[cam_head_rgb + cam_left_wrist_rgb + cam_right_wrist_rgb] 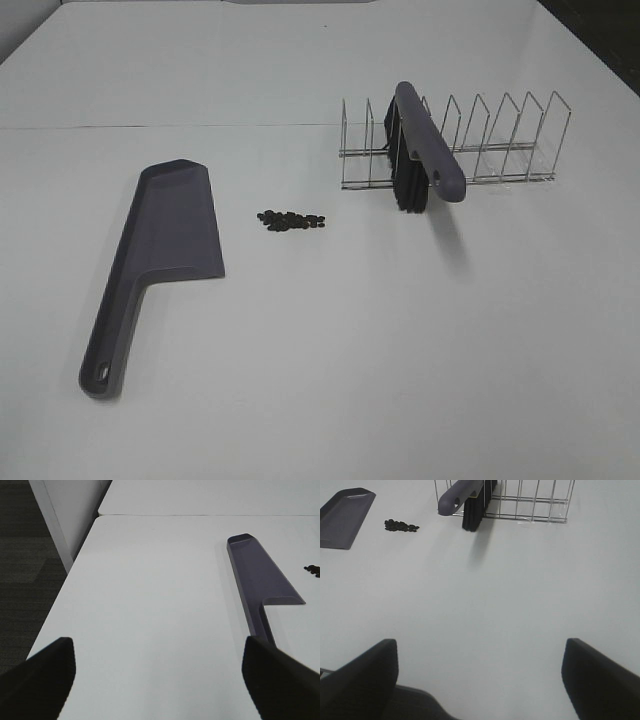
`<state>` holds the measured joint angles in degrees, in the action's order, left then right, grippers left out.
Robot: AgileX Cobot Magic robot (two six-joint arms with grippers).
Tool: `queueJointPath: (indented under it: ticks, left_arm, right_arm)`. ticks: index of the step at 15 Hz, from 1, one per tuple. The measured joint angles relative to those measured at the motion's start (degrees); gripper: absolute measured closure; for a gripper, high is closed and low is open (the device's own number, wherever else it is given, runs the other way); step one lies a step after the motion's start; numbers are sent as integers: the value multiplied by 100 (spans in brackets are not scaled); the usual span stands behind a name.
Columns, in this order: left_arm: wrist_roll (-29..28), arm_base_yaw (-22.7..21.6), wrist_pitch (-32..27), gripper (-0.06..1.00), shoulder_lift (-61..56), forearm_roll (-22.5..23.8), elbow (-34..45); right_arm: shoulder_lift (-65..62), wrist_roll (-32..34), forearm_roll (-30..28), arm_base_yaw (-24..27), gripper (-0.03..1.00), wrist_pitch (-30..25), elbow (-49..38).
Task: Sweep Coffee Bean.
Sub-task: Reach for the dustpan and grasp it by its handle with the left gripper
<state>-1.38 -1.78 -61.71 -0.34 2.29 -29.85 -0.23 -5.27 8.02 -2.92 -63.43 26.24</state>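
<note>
"Coffee bean [291, 219], where did it lie?" asked the first.

"As a small dark cluster flat on the white surface [400, 380], roughly midway between the near and far edges and a little closer to the left edge than to the right. Nothing touched the coffee bean."

"And what was nearest to it?"

"The grey-purple dustpan [165, 240], just beside it toward the left edge but apart from it. It lay flat, its broad pan toward the far edge and its handle running down toward the near-left corner. On the other side, toward the right edge and slightly farther back, a wire rack [500, 140] stood. A brush [425, 150] leaned in the slots at its left end, black bristles down on the surface, the purple handle tilted out toward the near edge."

"What of the arms?"

"The high camera showed neither. In the wrist views the left claw [160, 677] hung by the left edge with its fingers spread wide and nothing between them, the dustpan ahead of it. The right claw [480, 677] was likewise spread and empty, over bare surface, with the rack, brush and beans well ahead."
</note>
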Motion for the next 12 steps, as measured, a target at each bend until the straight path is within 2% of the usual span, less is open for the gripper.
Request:
queueJointPath:
  ticks: [12]
  left_arm:
    - [-23,0,6,11,0,-40,0]
  right_arm:
    - [0,6,-52,0,21,0,0]
